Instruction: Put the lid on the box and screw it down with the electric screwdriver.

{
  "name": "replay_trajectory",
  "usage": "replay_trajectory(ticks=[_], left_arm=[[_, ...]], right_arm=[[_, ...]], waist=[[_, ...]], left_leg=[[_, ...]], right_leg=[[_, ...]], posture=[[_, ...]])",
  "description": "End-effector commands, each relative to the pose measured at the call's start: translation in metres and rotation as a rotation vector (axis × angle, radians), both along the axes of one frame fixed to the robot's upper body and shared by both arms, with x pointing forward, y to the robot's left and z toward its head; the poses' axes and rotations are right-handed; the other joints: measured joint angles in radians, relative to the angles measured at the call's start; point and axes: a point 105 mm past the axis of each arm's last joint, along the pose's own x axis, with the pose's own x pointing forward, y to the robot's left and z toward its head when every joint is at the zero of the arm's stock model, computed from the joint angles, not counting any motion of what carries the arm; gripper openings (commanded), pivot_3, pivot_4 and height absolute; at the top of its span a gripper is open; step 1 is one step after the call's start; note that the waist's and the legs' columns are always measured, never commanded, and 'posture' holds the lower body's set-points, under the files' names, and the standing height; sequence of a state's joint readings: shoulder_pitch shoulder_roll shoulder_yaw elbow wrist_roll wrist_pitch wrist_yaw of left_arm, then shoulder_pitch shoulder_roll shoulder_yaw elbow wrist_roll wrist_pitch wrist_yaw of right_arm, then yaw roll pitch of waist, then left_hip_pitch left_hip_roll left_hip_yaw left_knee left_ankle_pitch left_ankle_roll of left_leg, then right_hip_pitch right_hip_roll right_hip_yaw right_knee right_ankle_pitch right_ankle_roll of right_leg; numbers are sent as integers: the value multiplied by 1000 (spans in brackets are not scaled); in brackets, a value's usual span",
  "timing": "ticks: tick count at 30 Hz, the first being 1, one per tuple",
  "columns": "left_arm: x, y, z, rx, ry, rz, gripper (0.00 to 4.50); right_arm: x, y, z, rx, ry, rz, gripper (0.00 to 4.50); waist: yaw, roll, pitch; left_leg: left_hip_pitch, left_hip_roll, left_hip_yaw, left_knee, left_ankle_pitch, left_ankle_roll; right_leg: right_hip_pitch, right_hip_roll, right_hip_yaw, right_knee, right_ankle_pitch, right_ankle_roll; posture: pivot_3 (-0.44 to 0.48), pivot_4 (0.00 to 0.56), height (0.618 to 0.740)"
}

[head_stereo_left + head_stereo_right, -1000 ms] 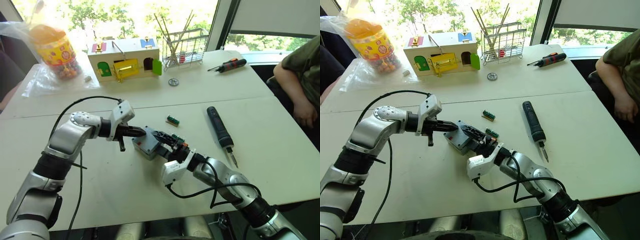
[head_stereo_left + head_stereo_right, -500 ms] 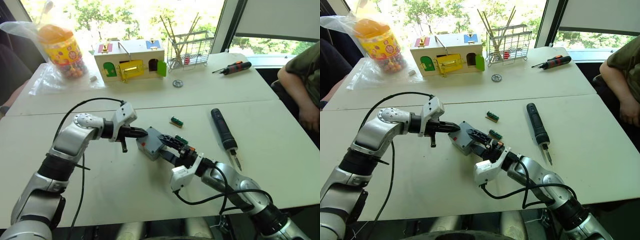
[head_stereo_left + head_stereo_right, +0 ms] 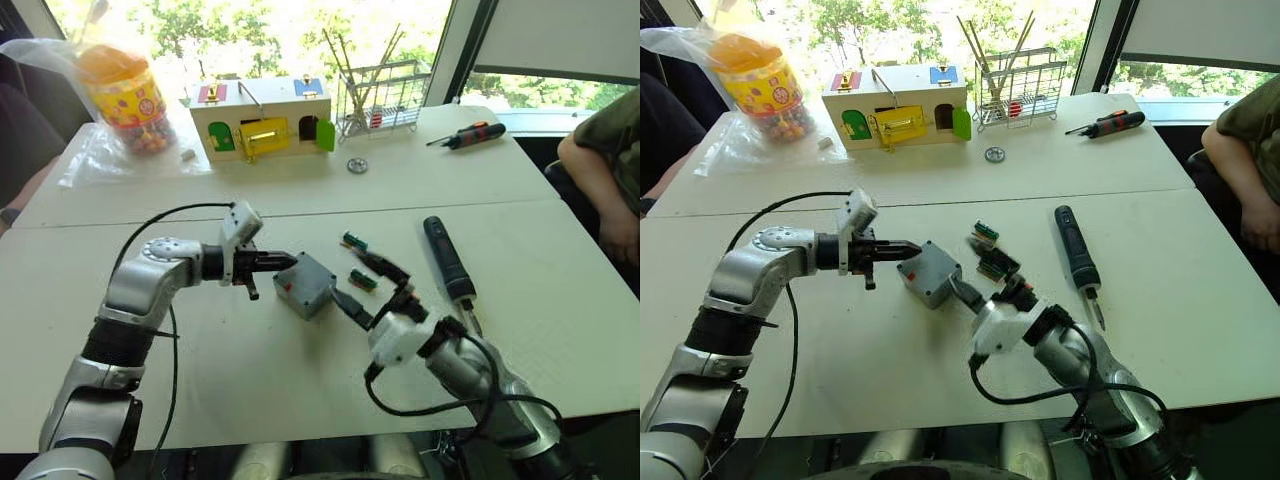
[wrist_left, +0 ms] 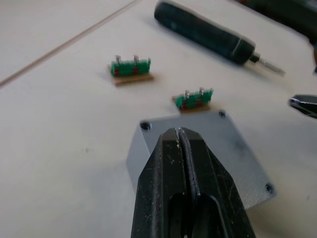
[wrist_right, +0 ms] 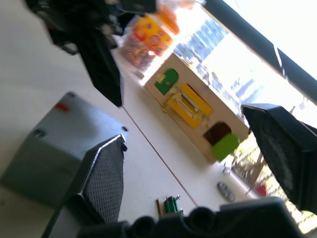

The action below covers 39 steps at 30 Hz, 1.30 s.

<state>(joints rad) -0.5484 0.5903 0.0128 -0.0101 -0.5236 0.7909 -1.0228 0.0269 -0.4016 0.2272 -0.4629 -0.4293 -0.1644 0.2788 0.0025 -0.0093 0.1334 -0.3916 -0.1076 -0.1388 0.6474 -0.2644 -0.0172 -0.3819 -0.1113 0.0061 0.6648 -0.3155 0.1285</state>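
Left eye view: grey box (image 3: 304,284) with lid (image 4: 218,148) already seated on top, sitting mid-tabletop, well back from the near edge, small red mark on the side facing the left arm. Left pincer (image 3: 285,262) level with the box and pressed shut, fingertips at the box's upper edge on the red-mark side, gripping nothing; whether touching or just short, cannot tell. Left wrist view: same two black fingers (image 4: 171,163) closed flat together over the lid's near edge, screw holes visible at the lid's corners.

Right pincer (image 3: 983,270) spread wide open and empty, raised just beside the box on the side toward the right edge, one finger low near the box's corner, the other lifted higher. Right wrist view: both fingers far apart, grey box behind the lower one.

Two small green terminal blocks (image 3: 353,241) on the tabletop just beyond the box. Electric screwdriver (image 3: 1073,251) lying flat toward the right edge, apart from both pincers, bit pointing to the near edge. Red-and-black manual screwdriver (image 3: 468,134) near the far right corner. Wooden latch box (image 3: 262,117), wire rack (image 3: 386,93) and candy jar (image 3: 120,87) along the far edge. Person's arm (image 3: 598,170) past the right edge.
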Motion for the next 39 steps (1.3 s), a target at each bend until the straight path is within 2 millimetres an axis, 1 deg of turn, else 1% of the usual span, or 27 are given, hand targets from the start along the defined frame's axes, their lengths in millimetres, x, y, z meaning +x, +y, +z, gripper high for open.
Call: replay_trajectory(ticks=[1, 3, 4, 5, 6, 9, 10, 11, 12, 13, 15, 17, 20, 22, 25, 29, 33, 36, 39], left_arm=[[1, 26, 44, -77, -71, 102, 0], [3, 37, 45, -76, -73, 164, 0], [4, 44, 40, -56, -74, 194, 0], [5, 48, 34, -33, -74, 216, 0], [7, 52, 26, -8, -71, 238, 0], [10, 53, 10, 44, -68, 264, 0], [11, 50, -1, 80, -68, 268, 0], [12, 48, -8, 106, -71, 269, 0], [12, 43, -17, 125, -67, 261, 0], [10, 38, -24, 151, -72, 243, 0], [7, 29, -31, 147, -68, 224, 0], [6, 24, -34, 147, -66, 213, 0], [-1, 16, -46, 196, -73, 171, 0], [-3, 15, -51, 202, -67, 165, 0], [-9, 15, -55, 197, -43, 158, 0], [-24, 15, -59, 192, -4, 119, 0], [-34, 14, -61, 183, 26, 110, 0], [-46, 14, -58, 156, 61, 87, 0], [-53, 14, -56, 143, 80, 82, 0]], right_arm=[[3, -11, 21, 262, 214, 7, 3561], [4, -11, 24, 343, 304, 16, 2924], [6, -11, 25, 390, 365, 21, 2572], [7, -11, 23, 428, 426, 22, 2121], [8, -10, 18, 462, 506, 24, 1690], [8, -7, 8, 491, 664, 36, 210], [5, -3, -1, 473, 764, 56, 88], [2, 0, -8, 457, 839, 70, 88], [-5, 5, -17, 426, 943, 103, 88], [-13, 9, -27, 332, 1014, 126, 88], [-19, 14, -27, 286, 1052, 180, 88], [-22, 21, -21, 320, 1093, 252, 88], [-22, 26, -25, 295, 1139, 252, 88], [-20, 28, -32, 260, 1153, 229, 88], [-15, 31, -37, 248, 1154, 213, 88], [5, 31, -45, 254, 1108, 145, 88], [23, 32, -46, 263, 1029, 125, 88], [24, 41, -43, 283, 1030, 173, 88], [24, 48, -44, 283, 1031, 197, 88]], waist=[[-6, 1, 0], [-11, 1, 1], [-13, 1, 1], [-14, 1, 1], [-14, 2, 1], [-10, 2, 1], [-8, 2, 1], [-7, 2, 1], [-6, 2, 1], [-4, 3, 2], [-2, 3, 2], [-1, 3, 2], [-10, 3, 2], [-12, 3, 2], [-14, 3, 2], [-14, 3, 2], [-13, 3, 3], [-15, 4, 3], [-16, 4, 3]], left_leg=[[0, 0, 0, -1, 0, 0], [0, 0, 0, -2, 0, 0], [0, 0, 0, -2, 0, 0], [0, -1, 0, -2, 0, 0], [0, 0, 0, -2, 0, 0], [0, 0, 0, -2, 0, 0], [0, 0, 0, -2, 0, 0], [0, -1, 0, -2, 0, 0], [0, -1, 0, -2, 0, 0], [-1, -2, 0, -2, -1, 1], [-1, -2, 1, -2, -4, 6], [-3, -2, 1, -2, -4, 6], [-4, -1, 1, -2, -4, 6], [-4, -1, 1, -2, -4, 6], [-4, -2, 1, -2, -4, 6], [-4, -2, 1, -2, -4, 6], [-4, -2, 1, -2, -4, 6], [-4, -2, 1, -2, -4, 6], [-4, -1, 1, -3, -4, 6]], right_leg=[[-1, 0, 0, 0, 0, 0], [0, -1, 0, -1, 0, 0], [-1, -1, 0, -1, 0, 0], [-1, -1, 0, -1, 0, 0], [-1, -1, 0, -1, 0, 0], [-2, -1, 0, -1, 0, 0], [-5, -2, 0, -1, 0, 0], [-5, -2, 0, -1, 0, 0], [-5, -2, 1, -2, 0, 0], [-5, -3, 1, -2, 0, 0], [-5, -5, 2, -2, 0, 0], [-6, -5, 2, -2, 0, 0], [-6, -4, 2, -1, 0, 0], [-6, -5, 2, -1, 0, 0], [-7, -5, 2, -2, 0, 0], [-8, -5, 2, -2, 0, 0], [-9, -5, 2, -2, 0, 0], [-9, -5, 2, -2, 0, 0], [-9, -5, 2, -2, 0, 0]], posture=[[0, 150, 740], [0, 150, 740], [0, 150, 740], [0, 150, 740], [0, 150, 740], [0, 150, 740], [0, 150, 740], [0, 150, 740], [0, 150, 740], [0, 150, 740], [0, 150, 740], [0, 150, 740], [0, 150, 740], [0, 150, 740], [0, 150, 740], [0, 150, 740], [0, 150, 740], [0, 150, 740], [0, 150, 740]])
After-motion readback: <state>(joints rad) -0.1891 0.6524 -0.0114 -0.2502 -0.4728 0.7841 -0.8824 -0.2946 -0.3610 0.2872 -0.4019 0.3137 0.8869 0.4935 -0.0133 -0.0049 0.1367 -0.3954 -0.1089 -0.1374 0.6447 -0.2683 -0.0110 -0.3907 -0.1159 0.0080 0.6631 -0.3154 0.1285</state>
